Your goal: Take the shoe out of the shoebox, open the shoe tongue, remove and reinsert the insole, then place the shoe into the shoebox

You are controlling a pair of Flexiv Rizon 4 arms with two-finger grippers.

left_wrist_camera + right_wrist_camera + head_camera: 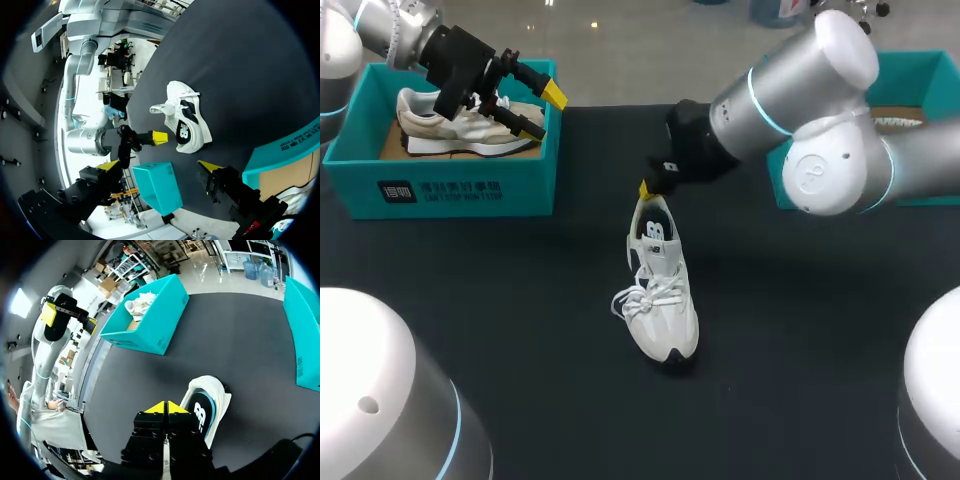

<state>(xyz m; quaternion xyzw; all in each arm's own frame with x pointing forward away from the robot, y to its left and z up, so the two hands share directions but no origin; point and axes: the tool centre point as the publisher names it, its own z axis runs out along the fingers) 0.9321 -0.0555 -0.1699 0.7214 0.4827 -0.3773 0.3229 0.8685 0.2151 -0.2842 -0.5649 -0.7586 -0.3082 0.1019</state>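
White shoe (660, 290): stands upright on its sole near the middle of the table (520, 330), outside both boxes. Heel points to the far edge, toe to the near edge. Laces spill off toward the left arm's side.

Right gripper (648, 188): at the heel of the white shoe, just above it. The yellow tips are pressed together with nothing between them. The left wrist view shows a small gap between tips and heel.

Left gripper (542, 110): hangs over the left shoebox (450, 185). Fingers are spread wide and carry nothing.

Left shoebox: teal, at the far left of the table, with a beige shoe (460, 125) inside on its sole.

Right shoebox (920, 65): teal, at the far right, largely hidden behind the right arm.
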